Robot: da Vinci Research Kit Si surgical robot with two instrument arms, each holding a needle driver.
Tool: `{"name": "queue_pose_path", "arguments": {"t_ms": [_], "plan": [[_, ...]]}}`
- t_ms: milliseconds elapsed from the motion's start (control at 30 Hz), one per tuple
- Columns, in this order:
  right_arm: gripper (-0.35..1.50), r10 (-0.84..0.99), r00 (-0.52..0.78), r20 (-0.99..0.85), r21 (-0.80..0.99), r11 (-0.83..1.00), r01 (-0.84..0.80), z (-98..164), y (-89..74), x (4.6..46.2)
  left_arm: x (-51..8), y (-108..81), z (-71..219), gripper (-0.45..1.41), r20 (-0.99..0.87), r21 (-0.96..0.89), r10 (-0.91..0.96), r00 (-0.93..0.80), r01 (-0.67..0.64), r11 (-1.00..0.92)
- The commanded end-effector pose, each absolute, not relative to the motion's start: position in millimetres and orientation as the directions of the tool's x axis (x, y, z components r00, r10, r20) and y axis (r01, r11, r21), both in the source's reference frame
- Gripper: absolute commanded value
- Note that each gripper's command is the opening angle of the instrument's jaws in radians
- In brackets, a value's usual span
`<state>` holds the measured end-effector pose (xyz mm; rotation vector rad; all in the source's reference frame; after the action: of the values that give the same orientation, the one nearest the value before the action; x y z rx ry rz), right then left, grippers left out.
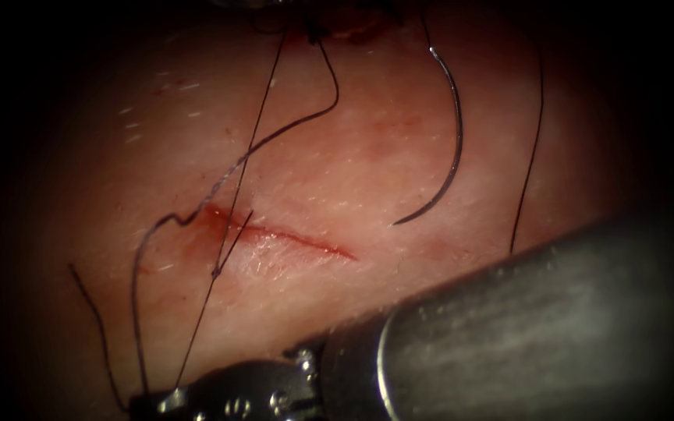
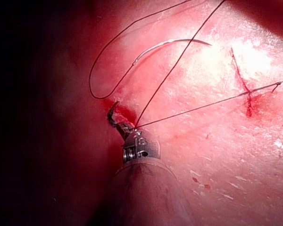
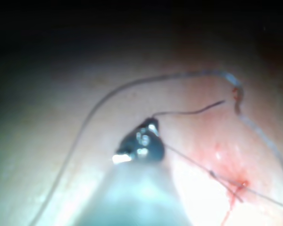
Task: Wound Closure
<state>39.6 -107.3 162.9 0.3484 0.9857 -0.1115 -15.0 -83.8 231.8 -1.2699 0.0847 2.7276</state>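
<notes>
My right pincer (image 1: 167,401) pinches the thread (image 1: 232,204), my left pincer (image 2: 119,121) does too (both taut); the needle (image 1: 448,148) lies free on the tissue (image 1: 368,171), right of the cut (image 1: 290,236).

thread (image 1: 235,195) crosses cut (image 1: 290,238) | needle (image 1: 446,156) right | left side seems open
</notes>
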Motion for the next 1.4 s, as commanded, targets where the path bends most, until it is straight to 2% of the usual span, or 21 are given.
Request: {"name": "queue_pose_path", "arguments": {"t_ms": [33, 167, 233, 300, 333, 633, 1067, 1400], "plan": [[-0.35, 0.083, 0.543, -0.835, 0.251, 0.937, 0.243, 163, -108.5, 40.2, -15.8, -84.9, 232, -0.45, -0.767, -0.012, 0.103, -0.633, -0.147, -0.989], [-0.35, 0.182, 0.553, -0.813, 0.330, 0.927, 0.179, 163, -107.7, 40.1, -15.8, -84.9, 232, -0.45, -0.770, -0.016, 0.106, -0.629, -0.147, -0.989], [0.34, 0.264, 0.566, -0.781, 0.371, 0.925, 0.080, 162, -107.2, 39.9, -15.9, -85.2, 232, -0.45, -0.774, -0.016, 0.101, -0.625, -0.141, -0.990], [0.91, 0.318, 0.561, -0.764, 0.372, 0.928, -0.020, 162, -106.5, 39.3, -15.9, -85.8, 231, -0.45, -0.778, -0.023, 0.103, -0.620, -0.136, -0.990], [0.96, 0.330, 0.555, -0.764, 0.374, 0.927, -0.036, 162, -106.3, 39.0, -15.9, -86.1, 231, -0.45, -0.780, -0.025, 0.105, -0.616, -0.136, -0.990], [1.30, 0.428, 0.551, -0.716, 0.383, 0.901, -0.203, 160, -103.7, 33.7, -13.5, -87.2, 225, -0.45, -0.813, -0.049, 0.111, -0.571, -0.124, -0.991], [1.30, 0.513, 0.496, -0.701, 0.413, 0.858, -0.305, 159, -101.2, 26.0, -12.6, -87.4, 218, -0.45, -0.849, -0.058, 0.127, -0.513, -0.149, -0.987], [1.32, 0.613, 0.409, -0.676, 0.446, 0.782, -0.435, 163, -96.5, 27.0, -11.2, -88.2, 215, -0.45, -0.864, -0.075, 0.145, -0.483, -0.162, -0.984]]}}
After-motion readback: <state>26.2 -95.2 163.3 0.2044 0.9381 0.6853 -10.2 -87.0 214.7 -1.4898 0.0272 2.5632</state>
